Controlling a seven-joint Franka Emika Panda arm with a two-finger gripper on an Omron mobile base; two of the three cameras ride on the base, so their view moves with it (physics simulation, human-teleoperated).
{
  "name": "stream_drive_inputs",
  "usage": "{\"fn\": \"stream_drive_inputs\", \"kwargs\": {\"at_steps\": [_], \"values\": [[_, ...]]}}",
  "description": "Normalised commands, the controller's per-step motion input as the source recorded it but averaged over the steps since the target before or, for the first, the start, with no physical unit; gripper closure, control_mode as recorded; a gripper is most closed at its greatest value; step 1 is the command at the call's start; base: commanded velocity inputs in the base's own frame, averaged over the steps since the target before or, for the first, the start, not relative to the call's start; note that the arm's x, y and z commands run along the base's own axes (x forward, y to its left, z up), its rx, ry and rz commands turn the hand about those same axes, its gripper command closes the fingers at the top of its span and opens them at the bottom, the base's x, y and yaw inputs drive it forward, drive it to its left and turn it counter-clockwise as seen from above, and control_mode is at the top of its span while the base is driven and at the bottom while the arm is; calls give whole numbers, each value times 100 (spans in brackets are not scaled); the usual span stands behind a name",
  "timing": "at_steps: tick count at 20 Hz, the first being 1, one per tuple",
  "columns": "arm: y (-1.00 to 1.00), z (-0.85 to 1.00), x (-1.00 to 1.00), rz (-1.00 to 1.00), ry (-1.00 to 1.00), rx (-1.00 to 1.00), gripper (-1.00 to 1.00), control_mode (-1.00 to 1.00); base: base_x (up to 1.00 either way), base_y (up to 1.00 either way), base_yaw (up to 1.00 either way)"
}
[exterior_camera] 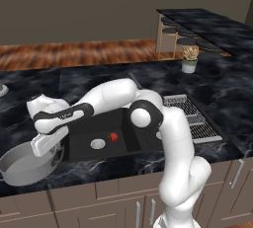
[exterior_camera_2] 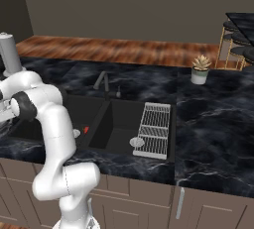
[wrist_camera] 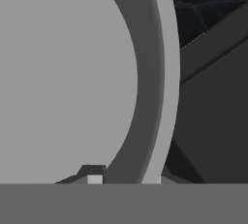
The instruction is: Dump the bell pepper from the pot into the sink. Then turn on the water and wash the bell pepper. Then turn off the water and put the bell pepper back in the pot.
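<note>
The counter (exterior_camera: 207, 98) of dark marbled stone carries everything here, and set into it is the black double sink (exterior_camera: 133, 145), whose left basin in the left base view holds a round silver drain (exterior_camera: 98, 144). Over the right basin lies a ribbed drying rack (exterior_camera_2: 155, 129), and the dark faucet (exterior_camera_2: 102, 82) stands at the back rim with no water running from it.

The pot (exterior_camera: 20, 165) is held upright in the gripper at the sink's left edge, its pale inside bare as far as the views reach. The hand is down at its near rim, and the fingers (wrist_camera: 94, 177) are closed on that rim: the hand view has the pot wall curving up right between the two tips.

The bell pepper (exterior_camera: 113, 136) lies on the floor of the left basin, just beside the drain and well apart from the pot.

So, judging from this layout, the dumping step is done: the pepper is in the sink and the pot is on its way back to the counter. What is left looks like setting down the pot, turning the faucet on, washing the pepper, shutting the water off, and lifting the pepper back into the pot.
</note>
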Motion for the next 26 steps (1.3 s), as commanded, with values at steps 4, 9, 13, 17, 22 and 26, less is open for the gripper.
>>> {"fn": "stream_drive_inputs", "kwargs": {"at_steps": [4,9,13,17,22,26], "values": [[8,-9,11,0,0,0,100,-100,0,0,0],[15,-8,19,0,0,0,100,-100,0,0,0],[26,-7,20,0,0,-1,100,-100,0,0,0],[50,-9,21,0,0,-5,100,-100,0,0,0],[44,-11,19,0,0,-5,100,-100,0,0,0],[37,-13,14,0,0,-6,100,-100,0,0,0]]}}
